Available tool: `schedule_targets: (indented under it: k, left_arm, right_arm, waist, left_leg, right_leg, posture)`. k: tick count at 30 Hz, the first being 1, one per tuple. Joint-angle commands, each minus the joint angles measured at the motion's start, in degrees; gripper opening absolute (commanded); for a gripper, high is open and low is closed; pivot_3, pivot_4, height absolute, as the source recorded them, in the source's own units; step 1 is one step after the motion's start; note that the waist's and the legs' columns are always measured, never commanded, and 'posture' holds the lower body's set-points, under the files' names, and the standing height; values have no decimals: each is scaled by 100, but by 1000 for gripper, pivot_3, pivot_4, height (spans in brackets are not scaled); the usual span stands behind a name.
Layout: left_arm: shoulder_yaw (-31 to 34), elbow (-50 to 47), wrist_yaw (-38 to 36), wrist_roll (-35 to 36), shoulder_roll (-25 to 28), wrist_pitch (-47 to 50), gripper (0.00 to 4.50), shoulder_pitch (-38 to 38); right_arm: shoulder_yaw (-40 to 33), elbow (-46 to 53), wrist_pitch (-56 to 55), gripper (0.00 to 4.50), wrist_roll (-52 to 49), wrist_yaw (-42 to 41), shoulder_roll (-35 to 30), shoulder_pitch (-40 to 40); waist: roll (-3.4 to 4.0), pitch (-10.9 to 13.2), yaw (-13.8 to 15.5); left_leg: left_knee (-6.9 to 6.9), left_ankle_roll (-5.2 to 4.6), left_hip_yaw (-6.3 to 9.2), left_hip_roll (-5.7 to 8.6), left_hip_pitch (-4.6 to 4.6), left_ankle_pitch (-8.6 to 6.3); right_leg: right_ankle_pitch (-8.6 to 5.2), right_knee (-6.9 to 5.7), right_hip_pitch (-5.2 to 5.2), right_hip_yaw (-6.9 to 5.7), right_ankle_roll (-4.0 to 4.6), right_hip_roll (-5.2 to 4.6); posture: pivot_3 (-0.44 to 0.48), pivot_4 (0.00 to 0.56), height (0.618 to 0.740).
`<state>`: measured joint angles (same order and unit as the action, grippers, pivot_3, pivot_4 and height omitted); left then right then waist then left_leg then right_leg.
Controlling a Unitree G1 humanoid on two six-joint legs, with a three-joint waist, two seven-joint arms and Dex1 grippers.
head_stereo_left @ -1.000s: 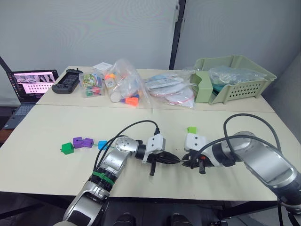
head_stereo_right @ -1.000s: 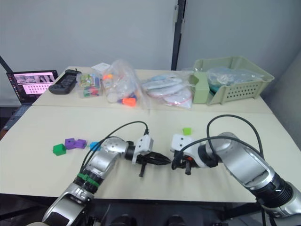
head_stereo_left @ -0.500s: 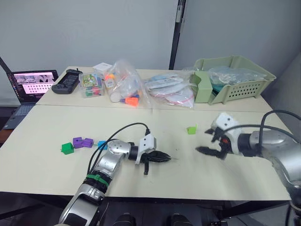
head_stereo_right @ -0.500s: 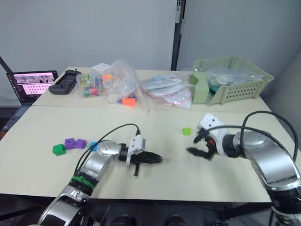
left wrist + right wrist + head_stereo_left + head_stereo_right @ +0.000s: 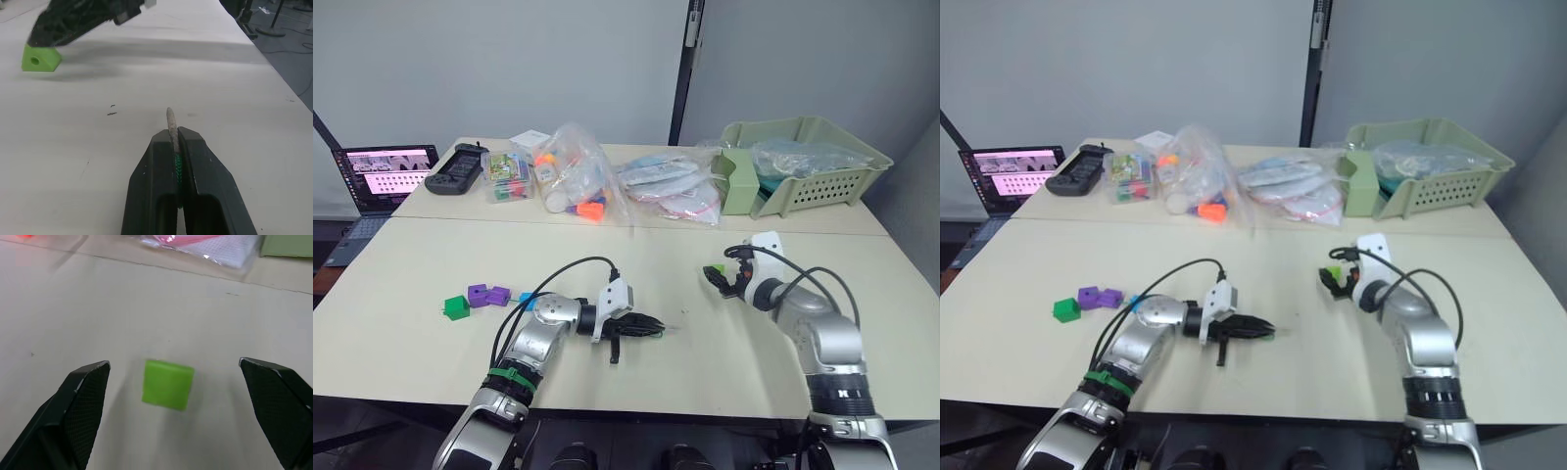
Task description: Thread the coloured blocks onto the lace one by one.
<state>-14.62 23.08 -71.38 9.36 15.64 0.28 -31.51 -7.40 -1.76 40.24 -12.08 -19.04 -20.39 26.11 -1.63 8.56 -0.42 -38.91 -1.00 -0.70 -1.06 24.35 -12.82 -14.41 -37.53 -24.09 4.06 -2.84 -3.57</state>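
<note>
Where the thin green cord lace [image 5: 178, 166] passes between the left gripper's [image 5: 173, 139] two black fingers, most of it is hidden; just its pale stiff tip pokes out past them, low over the cream table [image 5: 431, 255]. Those fingers are clamped tight on it. One small lime green plastic cube [image 5: 167, 384] with a hole lies on the table between the right gripper's [image 5: 173, 382] spread fingers, touched by neither. Far over on the left sit one dark green cube [image 5: 455, 309], two purple cubes [image 5: 486, 294] pressed together and one blue cube [image 5: 525, 300], partly hidden behind the left arm's black cable [image 5: 563, 274]. At the back are clear plastic bags [image 5: 570, 182] and one pale green basket [image 5: 803, 163].
</note>
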Motion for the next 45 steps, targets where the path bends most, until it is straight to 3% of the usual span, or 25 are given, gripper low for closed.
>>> schedule_targets:
  k: [1, 3, 4, 7, 10, 13, 14, 22, 25, 30, 35, 39, 41, 45]
  left_arm:
    - [75, -213, 15, 136, 6, 22, 0, -78]
    - [78, -238, 15, 135, 20, 30, 0, -65]
    - [78, -266, 22, 134, 27, 41, 0, -49]
    - [71, -341, 34, 142, 37, 81, 0, -13]
    - [64, -398, 44, 137, 43, 113, 0, 26]
    - [56, -430, 62, 135, 40, 132, 0, 43]
    - [53, -437, 66, 135, 37, 134, 0, 47]
    - [40, -432, 54, 159, -17, 106, 0, 36]
    - [12, -380, 48, 173, -123, 72, 0, -34]
    - [-32, -248, -31, 166, -241, 19, 0, -113]
    - [-78, 31, -200, 121, -306, -110, 0, -263]
    - [-74, 194, -273, 121, -331, -186, 0, -365]
    - [-76, 245, -311, 119, -331, -215, 0, -391]
    - [-64, 324, -345, 107, -338, -259, 0, -419]
  right_arm:
    - [-113, -249, -438, 4459, 28, 134, 92, 158]
    - [-37, -527, -651, 4459, 75, 152, 168, 193]
    - [-68, -704, -782, 4223, 46, 191, 263, 230]
    - [-58, -1026, -1029, 3327, 7, 167, 393, 312]
    - [-9, -1335, -1220, 2147, 50, 152, 450, 389]
    - [11, -1462, -1309, 1230, 54, 155, 467, 420]
    - [12, -1435, -1299, 1146, 49, 162, 464, 410]
    - [-29, 200, -408, 1146, -213, 253, 407, -370]
    - [-2, 1788, 455, 1146, -493, 449, 558, -1281]
    - [-16, 3455, 1289, 1146, -699, 885, 868, -2410]
    - [161, 4373, 1780, 1146, -758, 1325, 1327, -3341]
    - [205, 4617, 1881, 1146, -728, 1584, 1569, -3564]
    - [215, 4720, 1942, 2196, -754, 1637, 1598, -3604]
    - [137, 4970, 2237, 3514, -952, 1442, 1347, -3630]
  waist:
    - [0, 0, -31]
    - [0, 0, -45]
    - [0, 0, -52]
    - [1, 0, -67]
    - [1, 0, -72]
    - [1, 0, -79]
    - [1, 0, -79]
    - [1, 0, -49]
    - [2, -1, -19]
    - [3, -1, -37]
    - [2, -1, -42]
    - [2, -1, -42]
    - [2, -1, -40]
    - [2, -1, -28]
  left_leg:
    - [0, 0, 0, 0, -1, 0]
    - [1, 0, 1, -1, -2, 0]
    - [2, 0, 1, -1, -2, 0]
    - [4, 0, 2, -2, -5, 0]
    - [3, 0, 3, -2, -5, 0]
    - [4, 0, 3, -2, -6, 0]
    - [4, 0, 3, -2, -6, 0]
    - [5, 0, 9, -1, -2, 0]
    - [6, 0, 15, 0, 1, 0]
    - [4, 0, 35, 0, 0, 0]
    - [4, 0, 36, -1, -4, 0]
    - [4, 0, 35, -1, -4, 0]
    - [5, 0, 35, -6, -3, 0]
    - [5, 0, 36, -5, -1, 0]
  right_leg:
    - [0, -1, 0, 0, 0, 0]
    - [0, -3, -1, 0, 0, 1]
    - [0, -4, -2, 0, 1, 1]
    - [0, -5, -1, 0, 1, 3]
    - [0, -6, 0, 1, 1, 3]
    - [0, -6, 0, 1, 1, 3]
    - [0, -6, 0, 1, 1, 3]
    - [0, -7, -1, 1, 1, 2]
    - [-1, -7, -1, -2, 2, 2]
    - [-2, 0, 3, -1, 2, 4]
    - [-5, 3, 6, 0, 2, 8]
    - [-6, 14, 9, -1, 2, 8]
    - [-6, 35, 15, -2, 1, 13]
    - [-6, 40, 19, -4, 1, 12]
  posture:
    - [0, 150, 734]
    - [0, 150, 734]
    - [0, 150, 734]
    - [0, 150, 734]
    - [0, 150, 734]
    - [0, 150, 734]
    - [0, 150, 734]
    - [0, 150, 734]
    - [0, 150, 734]
    - [0, 150, 734]
    - [0, 150, 734]
    - [0, 150, 734]
    - [0, 150, 734]
    - [0, 150, 734]
